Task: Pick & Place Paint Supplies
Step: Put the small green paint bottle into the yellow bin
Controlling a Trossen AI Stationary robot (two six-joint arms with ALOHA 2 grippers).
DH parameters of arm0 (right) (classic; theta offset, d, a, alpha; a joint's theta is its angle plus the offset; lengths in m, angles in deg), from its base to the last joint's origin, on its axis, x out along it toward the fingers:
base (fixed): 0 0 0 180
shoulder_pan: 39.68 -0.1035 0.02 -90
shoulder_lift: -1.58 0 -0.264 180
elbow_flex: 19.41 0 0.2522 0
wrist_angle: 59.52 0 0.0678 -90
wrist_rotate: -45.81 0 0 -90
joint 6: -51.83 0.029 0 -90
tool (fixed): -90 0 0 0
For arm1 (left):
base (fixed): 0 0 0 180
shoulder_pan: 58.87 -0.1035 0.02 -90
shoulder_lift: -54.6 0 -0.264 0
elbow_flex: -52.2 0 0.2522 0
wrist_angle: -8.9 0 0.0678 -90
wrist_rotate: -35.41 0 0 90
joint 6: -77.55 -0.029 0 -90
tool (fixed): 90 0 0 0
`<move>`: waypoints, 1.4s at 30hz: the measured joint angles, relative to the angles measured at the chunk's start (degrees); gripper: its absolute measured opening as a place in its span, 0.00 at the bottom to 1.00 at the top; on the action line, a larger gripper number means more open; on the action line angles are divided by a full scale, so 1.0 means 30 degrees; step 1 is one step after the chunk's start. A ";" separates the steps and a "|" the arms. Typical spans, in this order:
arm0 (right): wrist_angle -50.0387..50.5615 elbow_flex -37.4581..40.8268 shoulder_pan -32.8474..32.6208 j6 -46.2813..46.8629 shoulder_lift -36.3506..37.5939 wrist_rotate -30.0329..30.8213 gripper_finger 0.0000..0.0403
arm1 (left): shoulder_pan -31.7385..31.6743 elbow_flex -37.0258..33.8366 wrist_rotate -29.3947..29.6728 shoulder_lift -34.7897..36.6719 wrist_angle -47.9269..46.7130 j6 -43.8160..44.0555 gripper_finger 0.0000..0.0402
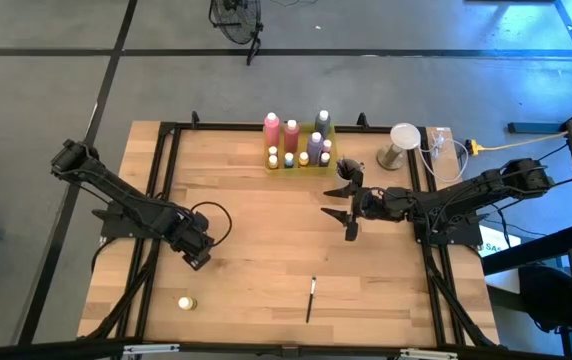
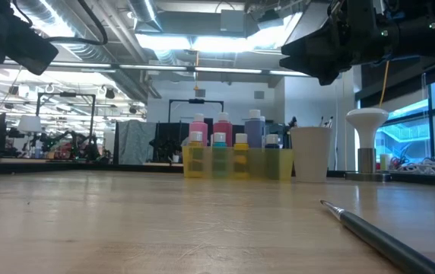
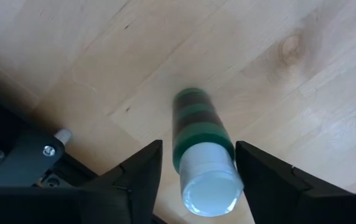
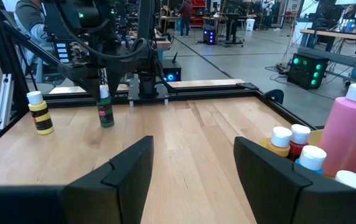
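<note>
Standing upright on the bench (image 1: 266, 240), far from the yellow tray (image 1: 299, 160), the green bottle (image 3: 200, 143) is straddled by the spread left pincer (image 3: 196, 171); it should be centred before being pinched gently.

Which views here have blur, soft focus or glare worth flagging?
Low view: the paintbrush softens toward the lens, and bright ceiling lights flare above the yellow tray. Left wrist view: the green bottle between the left gripper's fingers looks blurred. Right wrist view: the near pink bottle is soft. High view: even light.
</note>
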 joint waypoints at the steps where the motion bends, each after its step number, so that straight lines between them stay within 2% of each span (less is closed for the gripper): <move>1: 0.0000 0.0000 0.0002 -0.0028 0.0004 0.0000 0.56 | 0.0000 0.0000 -0.0007 0.0000 0.0000 0.0000 0.48; 12: -0.0007 0.0000 0.0007 -0.0043 0.0000 0.0000 0.56 | 0.0007 0.0000 -0.0029 0.0029 -0.0007 0.0000 0.36; 27: -0.0015 0.0000 0.0000 -0.0043 0.0000 0.0024 0.56 | 0.0007 0.0085 -0.0161 0.0009 -0.0058 -0.1469 0.34; 36: -0.0037 0.0000 0.0000 0.0044 0.0000 0.0474 0.56 | 0.0000 0.1829 0.0590 -0.0015 -0.0131 -0.2426 0.29; 42: -0.0058 0.0000 0.0007 0.0088 0.0001 0.0510 0.56 | 0.0007 0.2011 0.0714 -0.0023 -0.0418 -0.2525 0.29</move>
